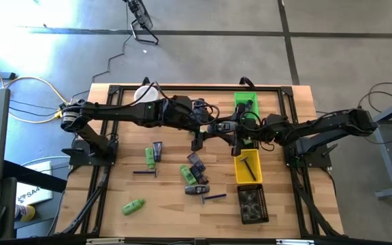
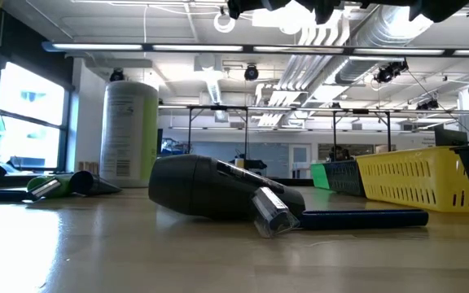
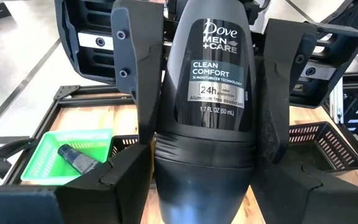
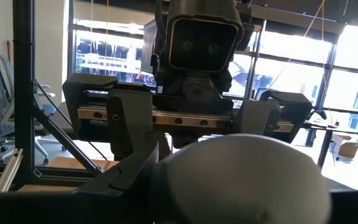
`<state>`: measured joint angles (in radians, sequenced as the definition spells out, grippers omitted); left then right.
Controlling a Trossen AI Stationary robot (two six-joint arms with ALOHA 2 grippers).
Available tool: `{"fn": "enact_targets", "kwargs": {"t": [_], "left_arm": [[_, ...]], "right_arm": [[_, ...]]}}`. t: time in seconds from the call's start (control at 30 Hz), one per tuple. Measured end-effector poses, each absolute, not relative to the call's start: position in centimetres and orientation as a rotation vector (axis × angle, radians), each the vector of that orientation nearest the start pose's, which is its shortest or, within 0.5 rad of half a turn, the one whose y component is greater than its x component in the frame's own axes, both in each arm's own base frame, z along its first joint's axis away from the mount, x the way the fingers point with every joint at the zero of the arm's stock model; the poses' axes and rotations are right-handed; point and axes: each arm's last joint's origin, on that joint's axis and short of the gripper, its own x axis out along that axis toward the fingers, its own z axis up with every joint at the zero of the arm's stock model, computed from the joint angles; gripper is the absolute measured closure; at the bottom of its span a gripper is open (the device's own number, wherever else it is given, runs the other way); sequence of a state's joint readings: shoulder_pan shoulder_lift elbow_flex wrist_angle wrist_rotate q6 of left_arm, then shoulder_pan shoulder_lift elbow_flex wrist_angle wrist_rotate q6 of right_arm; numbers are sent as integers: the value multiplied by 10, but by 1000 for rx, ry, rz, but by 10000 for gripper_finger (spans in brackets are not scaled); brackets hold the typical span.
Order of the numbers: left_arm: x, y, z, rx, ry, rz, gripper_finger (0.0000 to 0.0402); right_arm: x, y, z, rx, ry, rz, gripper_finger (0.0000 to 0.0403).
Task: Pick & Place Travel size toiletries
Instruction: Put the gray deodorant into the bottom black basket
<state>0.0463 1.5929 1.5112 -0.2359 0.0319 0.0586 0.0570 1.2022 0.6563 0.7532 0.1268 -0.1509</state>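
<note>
The two arms meet above the middle of the tabletop (image 1: 114, 197), over its far half. Between them is a dark Dove Men+Care roll-on deodorant (image 3: 207, 93), held well off the wood. The left gripper (image 1: 208, 128) has its jaws pinching the bottle's dark lower part. The right gripper (image 1: 233, 131) faces it from the other side. I cannot tell whether its jaws press on the bottle.

Four bins stand in a row under and beside the right arm:
- a green bin (image 1: 245, 102) partly covered by the grippers
- a yellow bin (image 1: 240, 178) holding one thin dark stick (image 1: 249, 163)
- two black bins, one of them between the green and the yellow

A pale-green canister (image 2: 129, 134) with a white lid stands behind the left arm.

Only the left wrist view shows the label; a dark tube (image 3: 76, 158) lies in the green bin. The high view shows the loose toiletries. Two green mini bottles (image 1: 133, 205) lie apart on the left, and a third is in the central cluster (image 1: 194, 177) of tubes. There are also two thin sticks (image 1: 143, 173).

The low view shows that cluster close up as a dark bottle (image 2: 210, 187) on its side, blocking what lies behind it.
</note>
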Motion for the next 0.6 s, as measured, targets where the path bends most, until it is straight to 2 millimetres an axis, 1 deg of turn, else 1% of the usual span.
{"fn": "enact_targets", "kwargs": {"t": [0.2, 0.43, 0.6], "left_arm": [[366, 17, 377, 56, 324, 66, 167], [366, 18, 377, 58, 328, 74, 167], [366, 18, 377, 79, 329, 74, 167]], "right_arm": [[260, 11, 294, -131, -198, -96, 205], [260, 11, 293, -132, -197, -95, 195], [260, 11, 293, -135, -197, -92, 205]]}}
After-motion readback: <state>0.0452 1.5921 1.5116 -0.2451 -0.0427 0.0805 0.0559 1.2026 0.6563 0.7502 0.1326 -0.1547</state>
